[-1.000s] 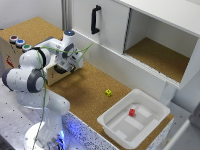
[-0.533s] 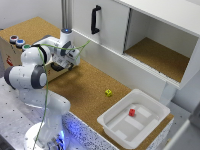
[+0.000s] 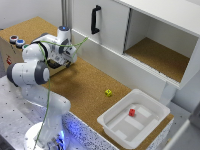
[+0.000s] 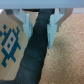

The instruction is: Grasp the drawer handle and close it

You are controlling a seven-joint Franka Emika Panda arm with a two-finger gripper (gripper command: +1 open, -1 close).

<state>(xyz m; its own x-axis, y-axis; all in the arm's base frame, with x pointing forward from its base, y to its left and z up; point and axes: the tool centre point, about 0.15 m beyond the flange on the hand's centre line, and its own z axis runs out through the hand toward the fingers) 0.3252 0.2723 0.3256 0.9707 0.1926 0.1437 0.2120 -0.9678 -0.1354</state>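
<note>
In the wrist view the drawer handle (image 4: 34,60) is a dark bar running between my two pale fingers (image 4: 26,22). My gripper (image 4: 39,39) is shut on the drawer handle, one finger against each side. Beside the handle is the tan drawer (image 4: 10,55) front, marked with a blue pattern. In the exterior view my gripper (image 3: 69,57) sits low at the brown box (image 3: 9,52) with coloured round buttons (image 3: 17,41), at the exterior view's left. The arm hides only part of the drawer there.
A large white cabinet (image 3: 115,25) with a long black vertical handle (image 3: 95,19) and an open cork-lined compartment (image 3: 160,57) stands behind. A white tray (image 3: 120,125) holds a small red block (image 3: 132,112). A small yellow block (image 3: 108,92) lies on the cork table.
My arm and gripper have shifted toward the exterior view's left, closer to the brown box. The blocks, tray and cabinet have not moved.
</note>
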